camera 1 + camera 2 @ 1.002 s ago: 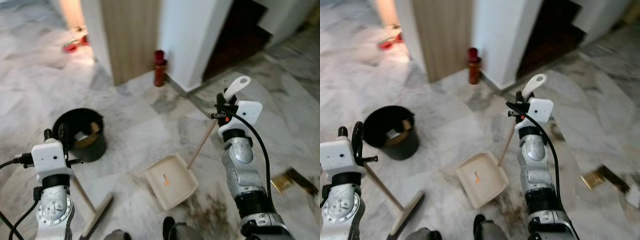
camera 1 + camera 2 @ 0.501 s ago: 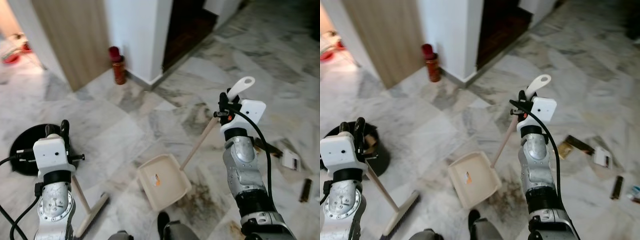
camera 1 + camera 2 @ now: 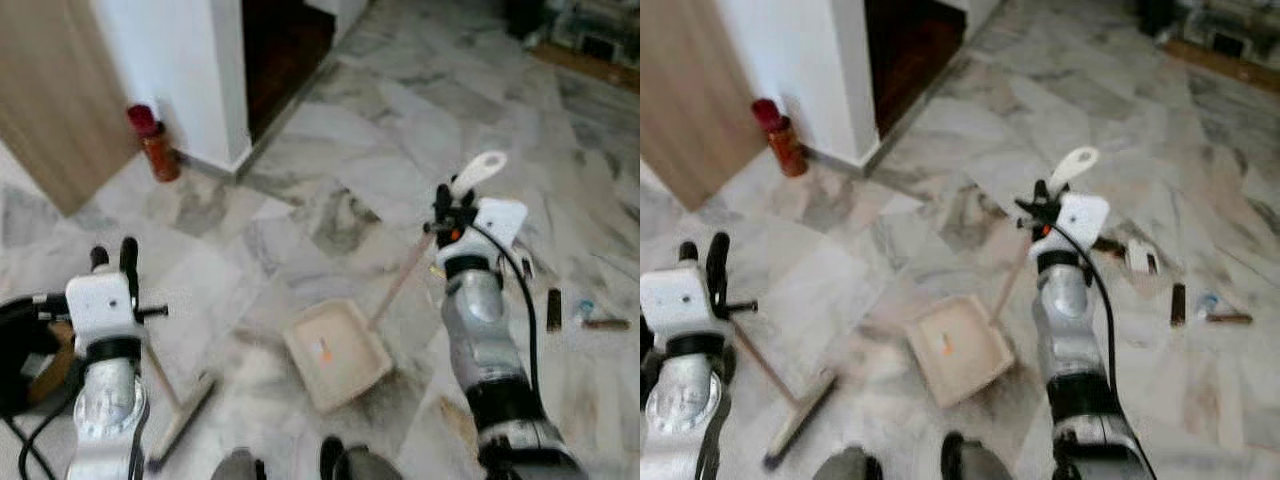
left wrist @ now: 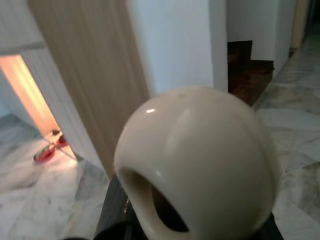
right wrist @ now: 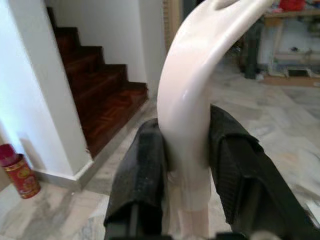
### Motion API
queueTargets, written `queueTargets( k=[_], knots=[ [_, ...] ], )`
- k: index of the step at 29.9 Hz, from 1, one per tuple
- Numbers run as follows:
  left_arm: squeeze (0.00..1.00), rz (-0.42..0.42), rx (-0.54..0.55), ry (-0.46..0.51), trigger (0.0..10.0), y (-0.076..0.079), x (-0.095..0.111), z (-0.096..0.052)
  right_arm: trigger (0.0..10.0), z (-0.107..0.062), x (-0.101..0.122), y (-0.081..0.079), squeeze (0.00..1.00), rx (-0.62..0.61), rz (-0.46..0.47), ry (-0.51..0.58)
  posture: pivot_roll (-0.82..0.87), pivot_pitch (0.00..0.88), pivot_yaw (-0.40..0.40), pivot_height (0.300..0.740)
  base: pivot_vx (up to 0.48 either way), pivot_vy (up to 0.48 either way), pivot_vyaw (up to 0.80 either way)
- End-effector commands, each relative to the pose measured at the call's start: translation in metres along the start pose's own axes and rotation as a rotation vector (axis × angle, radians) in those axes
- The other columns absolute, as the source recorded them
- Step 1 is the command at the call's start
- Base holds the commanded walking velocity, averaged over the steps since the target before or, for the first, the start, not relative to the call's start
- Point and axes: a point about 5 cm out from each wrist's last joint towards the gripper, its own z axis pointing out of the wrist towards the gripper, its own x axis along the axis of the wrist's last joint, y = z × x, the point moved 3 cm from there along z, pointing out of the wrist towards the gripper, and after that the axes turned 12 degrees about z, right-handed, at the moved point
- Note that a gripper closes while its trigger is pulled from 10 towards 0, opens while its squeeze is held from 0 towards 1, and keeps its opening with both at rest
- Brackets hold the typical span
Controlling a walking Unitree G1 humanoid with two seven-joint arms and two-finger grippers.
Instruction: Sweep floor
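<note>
Here, right pincer [image 5: 185,165] clamping dustpan [image 3: 338,353] handle, left pincer [image 3: 112,260] holding broom [image 3: 178,415] (open marble around)

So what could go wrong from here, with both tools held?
The dustpan lies close before the robot's feet, so a step could knock it. The right gripper pinches only the handle's top, so the pan may swing. The litter sits to the right, away from the broom; it may be missed.

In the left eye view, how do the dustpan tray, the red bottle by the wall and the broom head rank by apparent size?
1. dustpan tray, clearly largest.
2. broom head and red bottle look close in size; the bottle stands farther from the camera, so I do not rank these two.
</note>
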Motion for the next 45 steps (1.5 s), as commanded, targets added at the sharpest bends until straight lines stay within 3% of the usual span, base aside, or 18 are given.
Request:
queueTargets(
  k=[1, 34, 45],
  knots=[
    [0.00, 0.002, -0.019, -0.002, 10.0, 0.0038, -0.0014, -0.0016, 10.0, 0.0016, 0.0095, 0.0070, 0.00, -0.020, 0.013, 0.038, 0.06, 0.226, -0.041, 0.740, 0.000, 0.000, -0.80],
    [0.00, -0.025, -0.025, -0.003, 10.0, 0.0056, -0.0016, 0.0004, 10.0, 0.0011, 0.0104, 0.0064, 0.00, -0.021, 0.015, 0.045, 0.05, 0.228, -0.042, 0.740, 0.000, 0.000, -0.80],
    [0.00, -0.039, -0.025, -0.005, 10.0, 0.0085, -0.0013, 0.0015, 10.0, 0.0005, 0.0123, 0.0010, 0.00, -0.002, 0.021, 0.059, 0.05, 0.196, -0.045, 0.740, 0.073, 0.000, -0.10]
  ],
)
